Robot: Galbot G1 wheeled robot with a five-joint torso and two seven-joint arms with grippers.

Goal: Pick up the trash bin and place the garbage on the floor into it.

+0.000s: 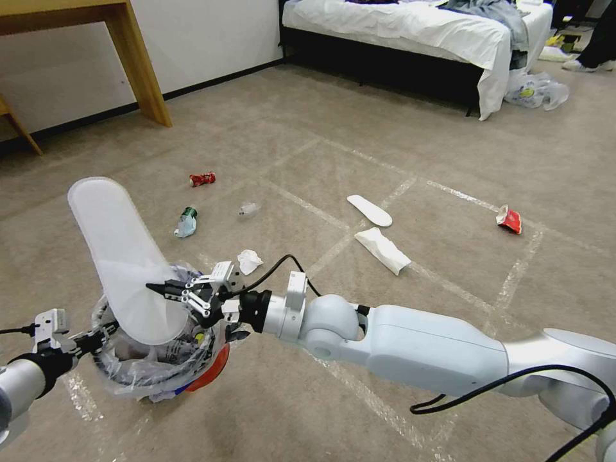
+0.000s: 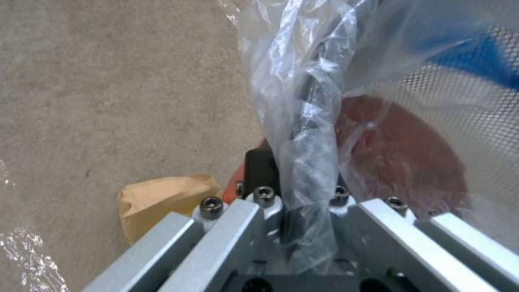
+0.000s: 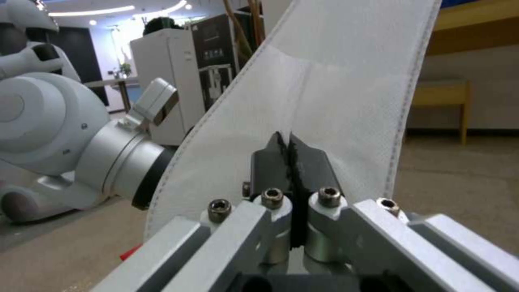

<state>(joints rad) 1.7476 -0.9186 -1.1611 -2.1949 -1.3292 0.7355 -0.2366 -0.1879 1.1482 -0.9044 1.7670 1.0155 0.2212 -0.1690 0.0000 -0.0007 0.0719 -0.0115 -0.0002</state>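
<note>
Right gripper (image 1: 168, 290): clamped on white slipper (image 1: 122, 256), toe directly over trash bin (image 1: 212, 369).
Left gripper (image 1: 96, 339): pinching bin's rim.

Left gripper (image 2: 303, 194) with its metal linkages in the foreground, fingers (image 2: 259, 170) closed on the rim of the trash bin (image 2: 411, 154). A fold of the bin's crinkled clear plastic bag (image 2: 308, 121), blue-printed at its edge, passes between them. A brown paper bag (image 2: 162, 202) lies on the beige carpeted floor (image 2: 108, 89) beside the gripper.
</note>
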